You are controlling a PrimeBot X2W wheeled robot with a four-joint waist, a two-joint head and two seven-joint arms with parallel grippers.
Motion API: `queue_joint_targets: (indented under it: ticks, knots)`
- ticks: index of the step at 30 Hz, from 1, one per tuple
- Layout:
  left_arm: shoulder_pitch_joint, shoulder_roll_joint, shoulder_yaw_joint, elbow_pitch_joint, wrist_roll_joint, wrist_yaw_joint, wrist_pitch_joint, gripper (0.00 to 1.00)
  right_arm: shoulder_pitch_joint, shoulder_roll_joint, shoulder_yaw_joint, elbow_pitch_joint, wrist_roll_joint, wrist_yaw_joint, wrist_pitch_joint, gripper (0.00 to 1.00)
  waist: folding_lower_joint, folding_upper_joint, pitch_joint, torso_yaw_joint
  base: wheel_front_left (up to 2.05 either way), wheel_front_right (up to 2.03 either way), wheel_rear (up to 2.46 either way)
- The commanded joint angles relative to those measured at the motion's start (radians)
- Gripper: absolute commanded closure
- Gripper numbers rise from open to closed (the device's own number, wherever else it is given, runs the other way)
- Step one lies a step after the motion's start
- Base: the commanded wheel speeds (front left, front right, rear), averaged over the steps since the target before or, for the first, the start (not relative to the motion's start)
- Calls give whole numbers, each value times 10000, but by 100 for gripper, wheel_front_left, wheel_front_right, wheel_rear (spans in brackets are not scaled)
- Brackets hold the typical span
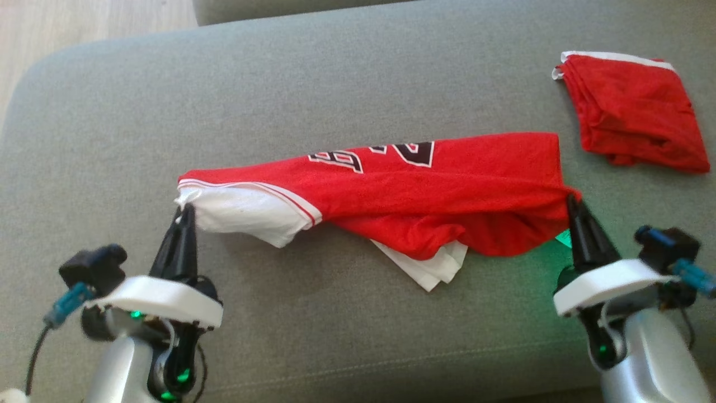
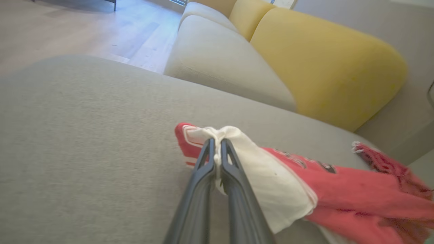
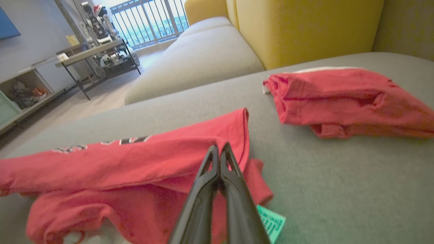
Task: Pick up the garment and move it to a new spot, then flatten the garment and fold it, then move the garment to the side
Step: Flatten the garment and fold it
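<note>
The garment (image 1: 425,190), a red jersey with white trim and dark numerals, lies bunched lengthwise across the grey cushion (image 1: 335,84). My left gripper (image 1: 184,210) is shut on its white left end, and the left wrist view shows the gripper (image 2: 218,142) pinching that white cloth of the garment (image 2: 339,183). At the right end, my right gripper (image 1: 571,198) is shut on the red corner. In the right wrist view the gripper (image 3: 219,147) has its fingers closed against a fold of the garment (image 3: 135,159). A green tag (image 3: 271,225) sticks out below.
A second red garment (image 1: 632,112) lies folded at the cushion's far right, also seen as the red garment (image 3: 339,98). A yellow backrest (image 2: 322,61) and a beige seat (image 2: 220,57) stand beyond. Wooden floor (image 1: 84,28) lies past the cushion's left edge.
</note>
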State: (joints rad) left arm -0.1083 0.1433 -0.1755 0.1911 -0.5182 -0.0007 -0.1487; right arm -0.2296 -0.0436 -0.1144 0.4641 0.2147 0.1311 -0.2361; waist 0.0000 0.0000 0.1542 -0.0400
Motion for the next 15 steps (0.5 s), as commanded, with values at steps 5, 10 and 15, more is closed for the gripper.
queue_joint_targets:
  ticks: [5, 10, 15]
  knots:
    - [-1206, -325, 718, -1719, -1996, -343, 1482, 100, -587, -66, 133, -2091, 769, -4, 920, 100, 0, 0, -341, -18, 0, 0, 0]
    - [-3008, -549, 1279, -2852, -3787, 367, 3116, 100, -2010, -66, -55, -3520, 652, -4, 2226, 100, 0, 0, -412, -95, 0, 0, 0]
    - [-5161, -526, 1568, -2826, -4287, 1235, 4034, 100, -3839, -66, -203, -3625, 431, -4, 3243, 100, 0, 0, -106, -95, 0, 0, 0]
